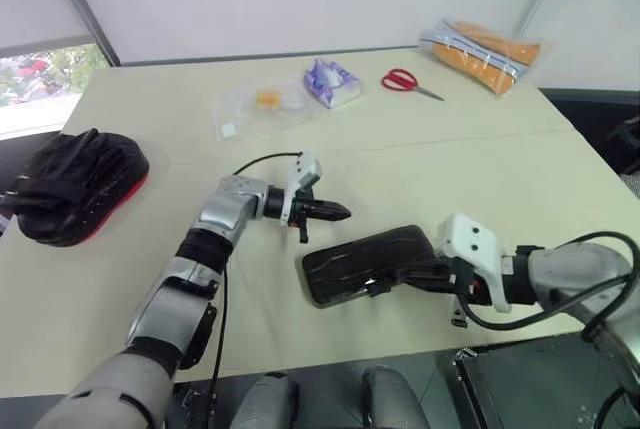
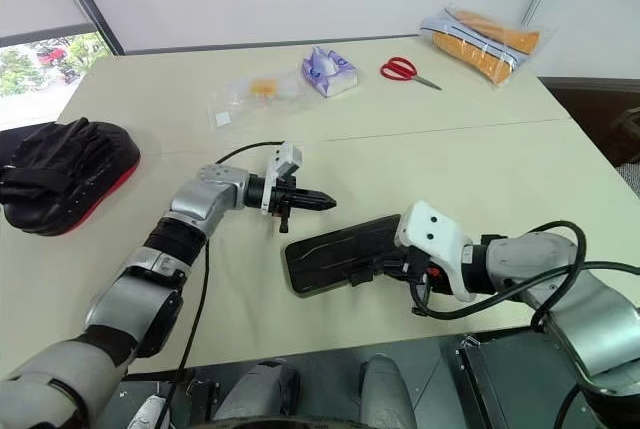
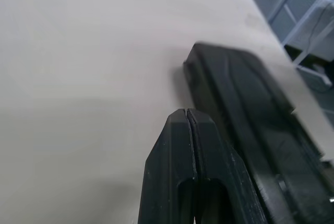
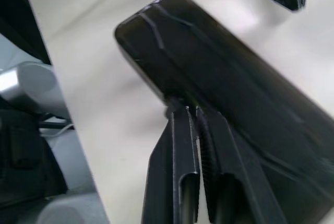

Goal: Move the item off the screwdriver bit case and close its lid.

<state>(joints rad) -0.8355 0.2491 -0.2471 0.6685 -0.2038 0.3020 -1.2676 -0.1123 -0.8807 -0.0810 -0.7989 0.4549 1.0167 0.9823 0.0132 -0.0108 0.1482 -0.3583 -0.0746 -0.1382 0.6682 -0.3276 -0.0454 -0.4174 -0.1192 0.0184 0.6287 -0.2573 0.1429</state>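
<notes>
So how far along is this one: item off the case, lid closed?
Nothing rests on the screwdriver bit case, and its lid looks down over the tray, so both steps look done or nearly so. In hand: the shut right gripper sits at the case's near edge by the latch; whether it touches or the latch has clicked can't be told. The shut left gripper hovers beside the case.

Dark grey screwdriver bit case (image 1: 368, 263), red-handled scissors (image 1: 403, 80) upper centre, black pad with red edging (image 1: 72, 185) far left, on beige table (image 1: 480, 169).
</notes>
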